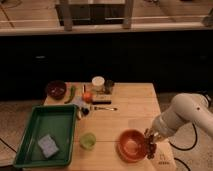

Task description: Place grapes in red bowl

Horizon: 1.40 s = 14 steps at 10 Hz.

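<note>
The red bowl (131,145) sits on the wooden table near its front right corner, its bright inside showing nothing in it. My gripper (150,143) hangs at the bowl's right rim, at the end of the white arm coming in from the right. A small dark bunch, the grapes (151,148), shows at the gripper, just beside the bowl's right edge and above the table.
A green cup (88,140) stands left of the bowl. A green tray (31,137) with a blue sponge (48,145) lies at the front left. A maroon bowl (56,89), a jar (98,83), an orange fruit (88,96) and a fork (103,108) are at the back.
</note>
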Tool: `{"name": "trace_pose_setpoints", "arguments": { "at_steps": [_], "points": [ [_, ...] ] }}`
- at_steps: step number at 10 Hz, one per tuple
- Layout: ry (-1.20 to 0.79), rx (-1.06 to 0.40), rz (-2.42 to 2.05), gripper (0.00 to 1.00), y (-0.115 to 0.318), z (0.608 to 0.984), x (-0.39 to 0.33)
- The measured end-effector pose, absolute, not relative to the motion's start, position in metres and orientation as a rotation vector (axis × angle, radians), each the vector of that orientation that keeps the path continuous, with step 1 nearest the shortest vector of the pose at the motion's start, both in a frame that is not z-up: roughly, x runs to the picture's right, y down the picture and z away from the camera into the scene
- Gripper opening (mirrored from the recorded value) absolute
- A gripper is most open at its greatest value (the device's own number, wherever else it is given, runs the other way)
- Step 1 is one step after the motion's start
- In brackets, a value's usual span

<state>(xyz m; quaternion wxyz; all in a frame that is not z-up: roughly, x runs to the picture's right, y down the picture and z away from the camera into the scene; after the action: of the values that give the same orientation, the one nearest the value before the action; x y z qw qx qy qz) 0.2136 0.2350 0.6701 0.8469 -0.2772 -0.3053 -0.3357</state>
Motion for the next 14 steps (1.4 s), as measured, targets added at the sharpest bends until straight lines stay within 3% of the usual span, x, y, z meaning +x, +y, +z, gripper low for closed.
{"name": "trace_pose_setpoints", "arguments": {
  "at_steps": [3,5,12,14],
  "points": [
    [-0.677,-0.606,-0.781,0.02,0.236,0.672,0.193],
    [-0.696,-0.618,-0.814,0.08,0.236,0.674,0.184],
    [-0.718,-0.642,-0.863,0.77,0.233,0.679,0.173],
    [-0.72,-0.646,-0.869,0.8,0.233,0.68,0.172]
  ]
}}
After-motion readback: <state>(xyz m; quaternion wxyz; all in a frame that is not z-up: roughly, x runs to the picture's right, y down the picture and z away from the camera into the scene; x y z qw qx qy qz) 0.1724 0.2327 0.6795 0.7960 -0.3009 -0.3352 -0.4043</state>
